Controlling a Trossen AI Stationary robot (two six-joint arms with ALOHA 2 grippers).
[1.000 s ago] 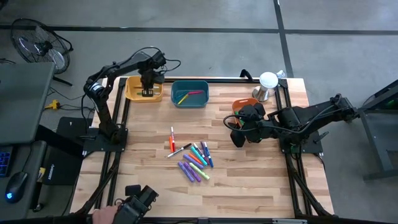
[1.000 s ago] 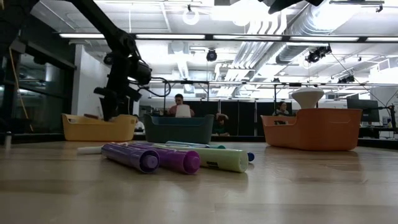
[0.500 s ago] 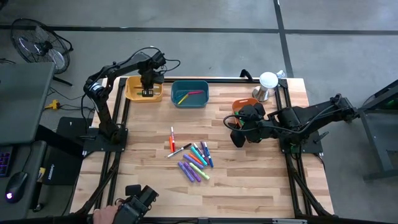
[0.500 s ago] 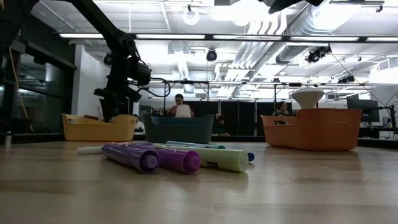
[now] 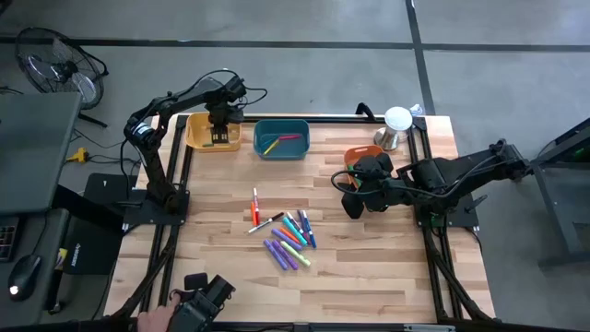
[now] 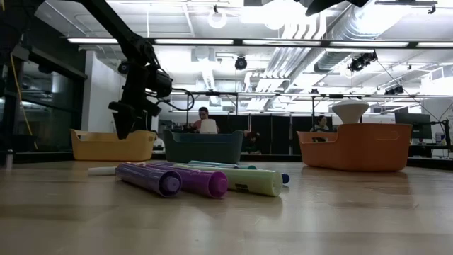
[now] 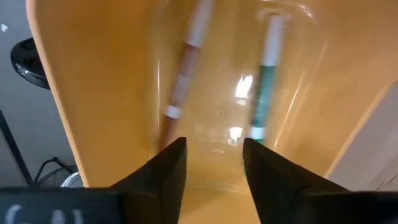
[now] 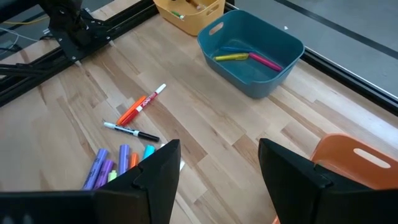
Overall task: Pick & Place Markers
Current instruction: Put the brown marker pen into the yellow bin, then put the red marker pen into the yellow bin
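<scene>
High view: your left hand point(image 5: 219, 136) sits over the yellow bin point(image 5: 199, 136), well apart from the markers point(image 5: 288, 238) heaped mid-tabletop point(image 5: 387, 267). Your right hand point(image 5: 354, 205) hangs just beside the orange bin point(image 5: 355, 154) and is nearer that heap; from it the heap lies toward the yellow bin's side. Most of the heap's long axes run diagonally, fanned. The teal bin point(image 5: 281, 139), next to the yellow bin, holds three more markers.

Low view: purple markers point(image 6: 170, 178) lie ends-on in front; the left hand point(image 6: 129, 127) dips at the yellow bin point(image 6: 112, 144) behind.

Left wrist view: fingers point(image 7: 163, 171) apart, gripping nothing; two markers point(image 7: 265, 74) lie in the yellow bin point(image 7: 93, 93) beyond the tips, long axes running away from the hand.

Right wrist view: fingers point(image 8: 155, 177) part open, empty. The orange marker point(image 8: 140, 106) and black marker point(image 8: 132, 132) lie between the heap and the teal bin point(image 8: 252, 53). You'd probably reach there with this arm.
</scene>
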